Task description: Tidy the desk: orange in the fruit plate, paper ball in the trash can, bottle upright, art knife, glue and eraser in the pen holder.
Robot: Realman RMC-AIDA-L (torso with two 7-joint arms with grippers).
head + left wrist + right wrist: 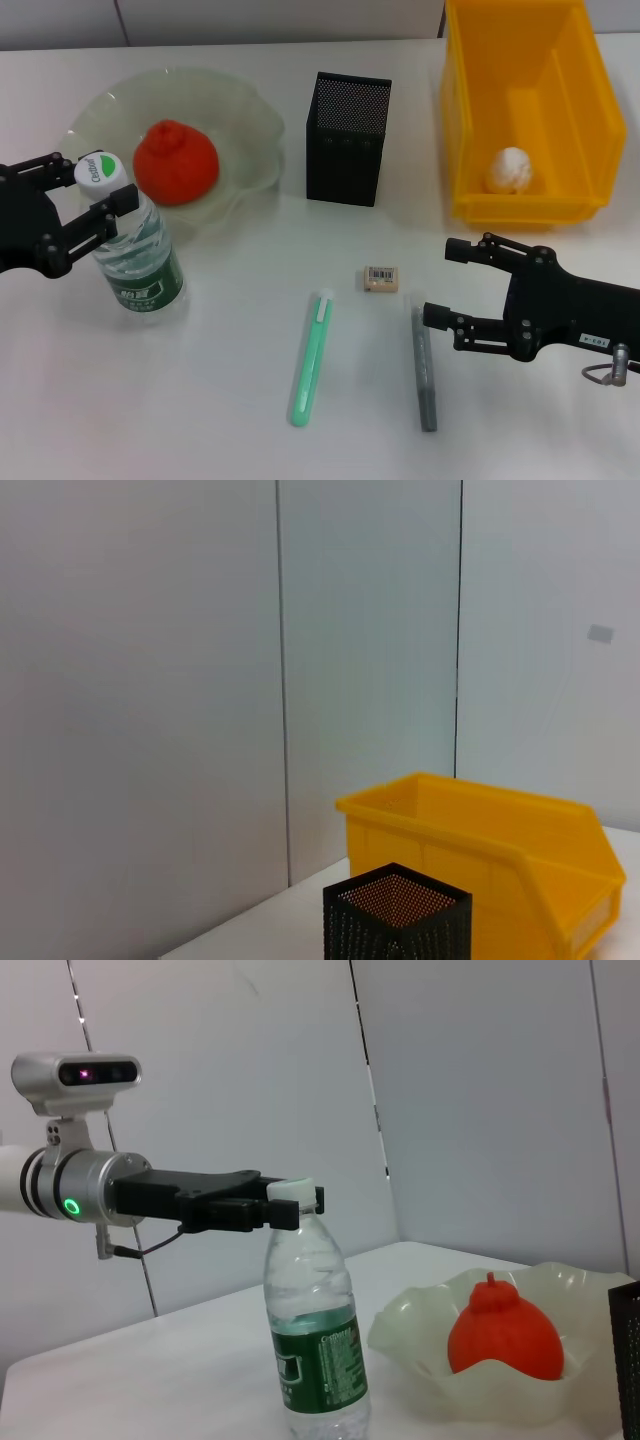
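At the far left of the head view the left gripper (97,188) reaches in with its fingers on either side of the neck of the bottle (138,255), just under the white-and-green cap; the fingers sit right at the neck, but whether they press it or stand a little off it cannot be told. The bottle stands upright on the desk (230,400), its cap printed with the word C'estbon and its green label carrying white characters that cannot be made out. Just behind it the orange (176,162) rests inside the fruit plate (250,125). Next comes a green pen-shaped tool (311,356) lying on the desk, then the pen holder (347,140) standing farther back, with the eraser (381,279), barcode sticker up, on the desk in front of it. A grey stick (425,370) lies just beside the right gripper (438,283), whose fingers are spread apart and hold nothing, hovering low near the eraser. Behind it the trash can (470,130) holds a white paper ball (510,170). A small label on the right arm is unreadable.
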